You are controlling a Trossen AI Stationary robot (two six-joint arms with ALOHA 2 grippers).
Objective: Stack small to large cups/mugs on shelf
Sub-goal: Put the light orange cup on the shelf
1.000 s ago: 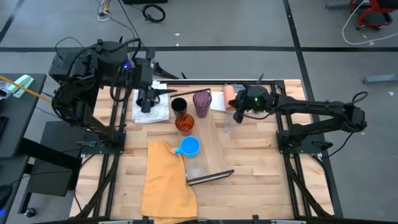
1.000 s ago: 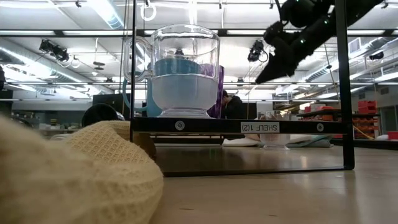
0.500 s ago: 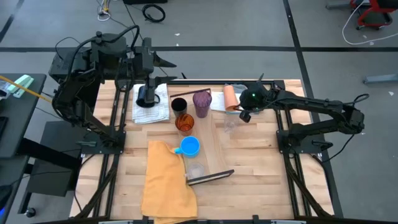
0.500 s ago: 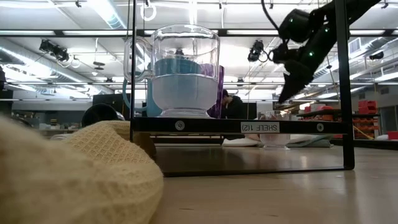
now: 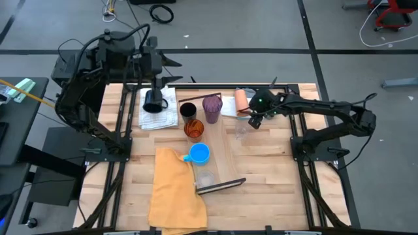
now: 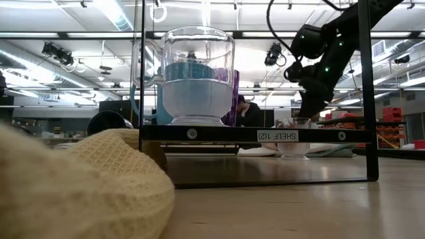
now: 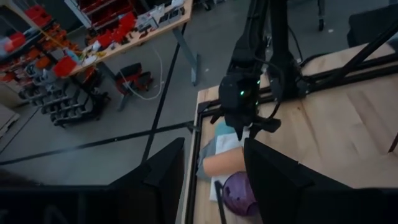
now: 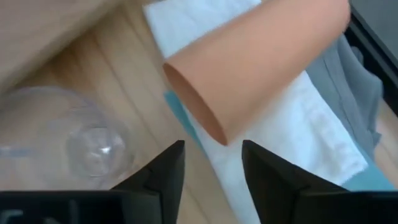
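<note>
The shelf (image 5: pixel 227 156) is a pale plank that runs from the table's far side to its near side. On or beside it stand a purple tumbler (image 5: pixel 211 108), an orange tumbler (image 5: pixel 193 128), a black cup (image 5: pixel 187 109), a blue mug (image 5: pixel 198 153) and a clear cup (image 5: pixel 206 177). A peach cup (image 8: pixel 261 56) lies on its side on folded cloths. My right gripper (image 8: pixel 212 146) is open and slants down just short of its mouth. A dark mug (image 5: pixel 153 101) rests on a white cloth. High above the table's far left, my left gripper (image 7: pixel 212 146) is open and holds nothing.
A second clear cup (image 8: pixel 62 143) stands on the table close beside my right gripper. A mustard-yellow cloth (image 5: pixel 175 189) covers the near left of the table. The shelf's dark end bar (image 6: pixel 252 134) crosses the low view.
My right gripper has come down and tipped steeper toward the peach cup and the clear cup beside it. My left arm has swung its gripper toward the table's far edge, uncovering the dark mug on the white cloth. The cups have stayed in place.
</note>
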